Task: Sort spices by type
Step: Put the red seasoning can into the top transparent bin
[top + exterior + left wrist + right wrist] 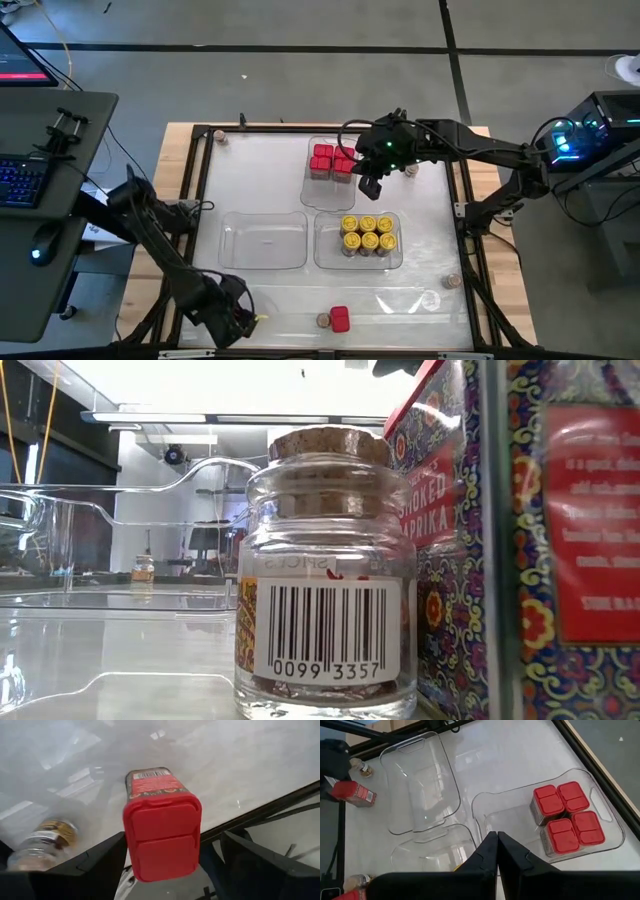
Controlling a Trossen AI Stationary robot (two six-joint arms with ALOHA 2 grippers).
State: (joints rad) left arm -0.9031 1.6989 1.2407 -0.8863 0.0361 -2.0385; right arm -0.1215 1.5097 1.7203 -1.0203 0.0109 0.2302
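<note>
A loose red spice box (340, 318) (162, 832) stands near the table's near edge, with a small cork-topped jar (322, 320) (325, 570) beside it. My left gripper (250, 318) (172, 836) is open and low at the near left, pointing at that box from short of it. Several red boxes (330, 160) (567, 817) sit in the far clear tray. Several yellow-lidded jars (367, 233) fill the right middle tray. My right gripper (370, 185) (496, 845) is shut and empty, hovering between those two trays.
An empty clear tray (265, 240) (417, 780) lies left of the yellow-lidded jars. Single small jars stand at the far left corner (218, 137), beside the right gripper (410, 170) and near the right edge (452, 282). A black frame rims the table.
</note>
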